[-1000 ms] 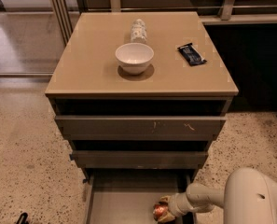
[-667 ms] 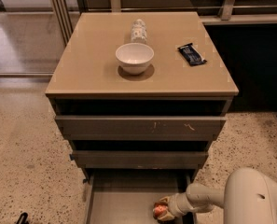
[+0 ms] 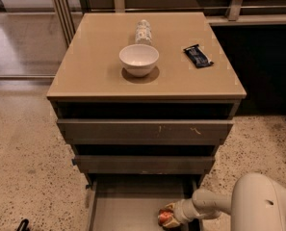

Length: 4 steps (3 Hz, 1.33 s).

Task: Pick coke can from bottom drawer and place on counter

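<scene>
The bottom drawer (image 3: 128, 211) is pulled out at the foot of the cabinet, a shallow grey tray. The red coke can (image 3: 164, 218) lies in its right front part. My gripper (image 3: 168, 217) reaches in from the right on a white arm and sits right at the can, its fingers around it. The tan counter (image 3: 94, 66) is the cabinet's top, well above the gripper.
On the counter stand a white bowl (image 3: 138, 59), a pale patterned can (image 3: 143, 31) behind it, and a dark snack packet (image 3: 197, 56) at the right. Two upper drawers (image 3: 145, 130) jut out above the bottom one. Speckled floor lies on both sides.
</scene>
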Each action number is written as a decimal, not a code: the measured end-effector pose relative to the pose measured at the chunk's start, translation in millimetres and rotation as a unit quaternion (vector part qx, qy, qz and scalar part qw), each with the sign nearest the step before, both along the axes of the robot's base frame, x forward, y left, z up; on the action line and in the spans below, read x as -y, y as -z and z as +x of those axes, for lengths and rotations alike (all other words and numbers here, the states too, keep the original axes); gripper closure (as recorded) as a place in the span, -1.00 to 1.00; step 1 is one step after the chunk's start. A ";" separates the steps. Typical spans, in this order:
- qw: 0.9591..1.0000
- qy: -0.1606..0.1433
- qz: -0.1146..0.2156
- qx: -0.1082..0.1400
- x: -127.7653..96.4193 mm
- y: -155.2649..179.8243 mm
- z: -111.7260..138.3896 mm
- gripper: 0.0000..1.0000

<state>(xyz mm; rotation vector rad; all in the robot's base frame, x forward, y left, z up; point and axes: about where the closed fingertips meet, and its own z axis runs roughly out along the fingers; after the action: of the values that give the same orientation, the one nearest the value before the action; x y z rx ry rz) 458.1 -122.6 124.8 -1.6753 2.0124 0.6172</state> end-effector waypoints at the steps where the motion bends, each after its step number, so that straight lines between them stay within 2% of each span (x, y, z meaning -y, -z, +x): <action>1: 1.000 -0.022 0.014 0.013 -16.8 -17.5 -0.4 1.00; 2: 0.994 -0.076 0.054 0.065 -48.8 -93.3 -11.1 1.00; 3: 0.988 -0.087 0.055 0.116 -56.4 -171.0 -19.4 1.00; 4: 0.979 -0.101 0.054 0.170 -67.1 -250.5 -38.7 1.00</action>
<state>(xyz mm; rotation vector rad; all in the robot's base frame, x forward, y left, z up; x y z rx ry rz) 419.4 -55.5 375.3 -1.7936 1.5581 0.4579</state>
